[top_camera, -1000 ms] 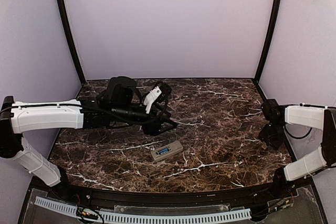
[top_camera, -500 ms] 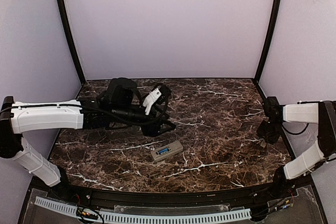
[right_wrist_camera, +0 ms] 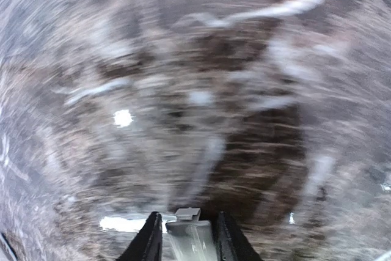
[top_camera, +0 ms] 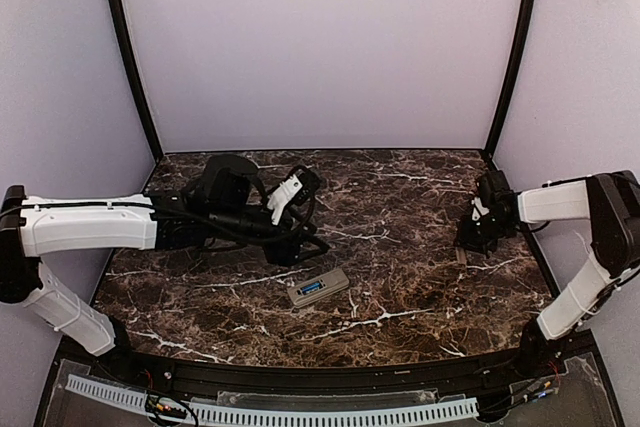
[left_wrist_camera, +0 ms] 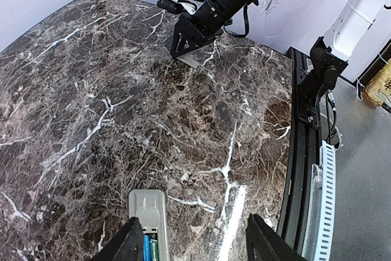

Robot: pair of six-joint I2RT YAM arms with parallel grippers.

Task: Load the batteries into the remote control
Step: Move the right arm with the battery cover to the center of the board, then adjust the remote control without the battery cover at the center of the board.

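The remote control (top_camera: 318, 288) lies at the bench's (top_camera: 420, 297) six o'clock with batteries (left_wrist_camera: 147, 249) in its recess, the left gripper (left_wrist_camera: 192, 236) gaping empty, the right gripper (top_camera: 478, 237) at three o'clock straddling a grey cover (right_wrist_camera: 186, 231).

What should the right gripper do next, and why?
Probably grip the small grey cover firmly and lift it a little. The right gripper is low, with one finger on each side of that cover. The remote lies apart from it with its back open, and the batteries already show inside. So the cover seems to be the only part still missing.
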